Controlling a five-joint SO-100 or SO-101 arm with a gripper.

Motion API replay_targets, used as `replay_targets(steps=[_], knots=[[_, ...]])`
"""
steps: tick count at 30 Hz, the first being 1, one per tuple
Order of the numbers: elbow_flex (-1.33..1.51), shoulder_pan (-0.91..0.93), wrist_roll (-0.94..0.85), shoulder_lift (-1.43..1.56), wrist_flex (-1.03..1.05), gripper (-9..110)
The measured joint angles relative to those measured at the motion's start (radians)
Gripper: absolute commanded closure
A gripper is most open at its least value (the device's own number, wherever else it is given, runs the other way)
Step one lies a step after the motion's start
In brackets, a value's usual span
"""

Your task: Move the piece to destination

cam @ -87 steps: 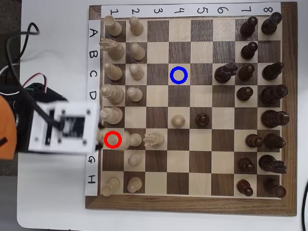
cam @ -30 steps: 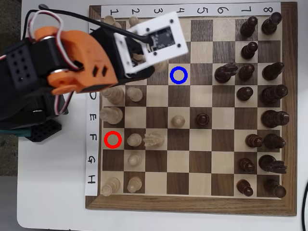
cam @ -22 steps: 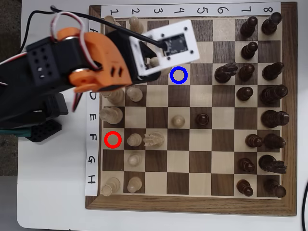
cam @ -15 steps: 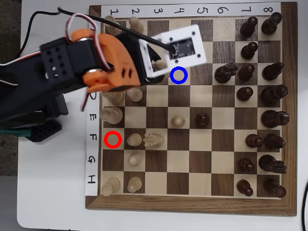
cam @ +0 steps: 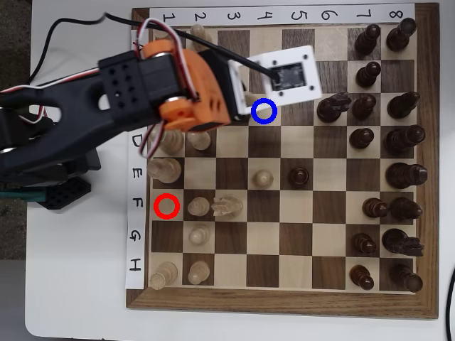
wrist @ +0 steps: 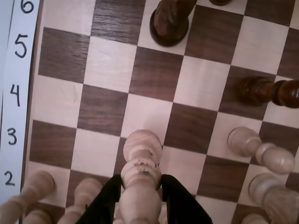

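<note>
Piece (wrist: 141, 175) | clamped between jaws, wrist view only | overhead: arm hides it

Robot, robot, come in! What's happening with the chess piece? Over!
Fingers shut on the piece. Piece off its red ring, carried beside the blue ring, that square bare. Nothing in the way.

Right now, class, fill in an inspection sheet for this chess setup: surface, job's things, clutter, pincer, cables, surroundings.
Surface: wooden chessboard on a white table.
Job's things: pale piece held in the pincer above the board; blue ring marks an empty light square, red ring another.
Clutter: pale pieces along the overhead view's left, dark pieces along its right.
Pincer: pincer shut on the piece, beside the blue ring.
Cables: black cable and red-white wires on the arm.
Surroundings: nothing seen.
</note>
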Motion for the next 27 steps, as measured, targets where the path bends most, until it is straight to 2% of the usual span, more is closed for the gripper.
replay_targets(steps=[12,27], knots=[[-0.109,0.011,0.000,-0.121,0.014,101],[-0.112,0.011,0.006,-0.164,-0.006,101]])
